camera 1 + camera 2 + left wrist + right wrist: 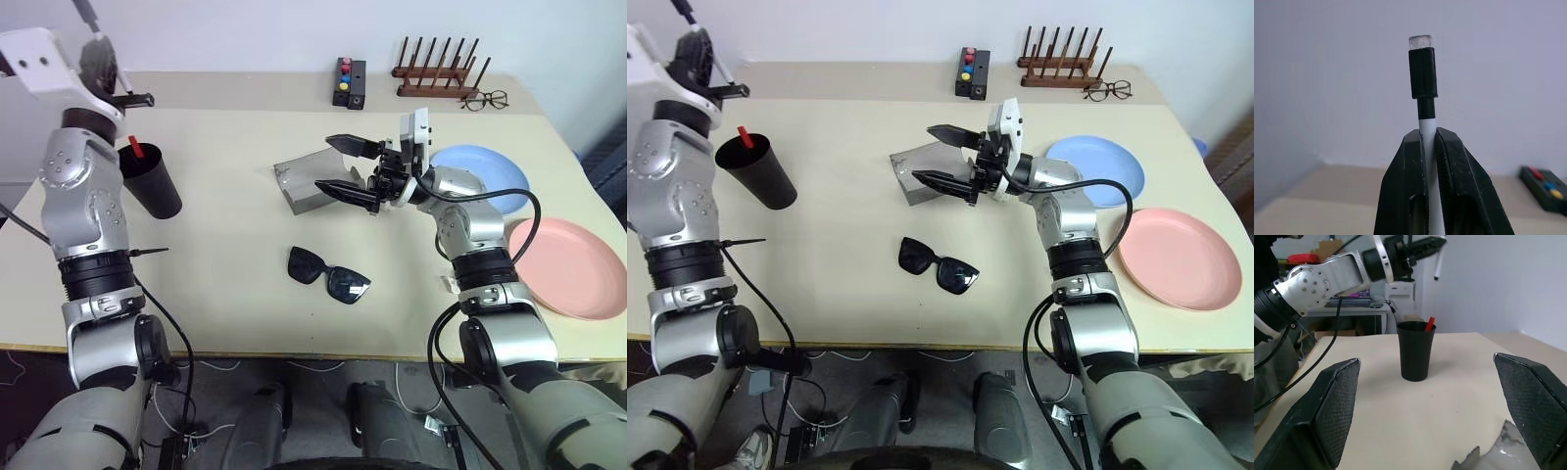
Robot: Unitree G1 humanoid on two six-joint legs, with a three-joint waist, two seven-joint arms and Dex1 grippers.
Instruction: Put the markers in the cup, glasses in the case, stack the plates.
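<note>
The white-bodied marker (1428,147) is pinched in the left gripper (1430,142), raised above the black cup (150,183) that already holds the red-capped marker (134,150). Marker step underway; next, lower its tip into the rim. The right gripper (345,166) hangs spread over the grey case (312,182)

The bench (235,245) looks matt and smooth, the cup (152,184) matt black, the plates (578,266) smooth with a soft sheen, the case (309,179) grey and slightly glossy, the glasses (328,275) shiny plastic, the rack (436,70) dark wood, and the fingers (1334,406) show finely textured black pads.
</note>
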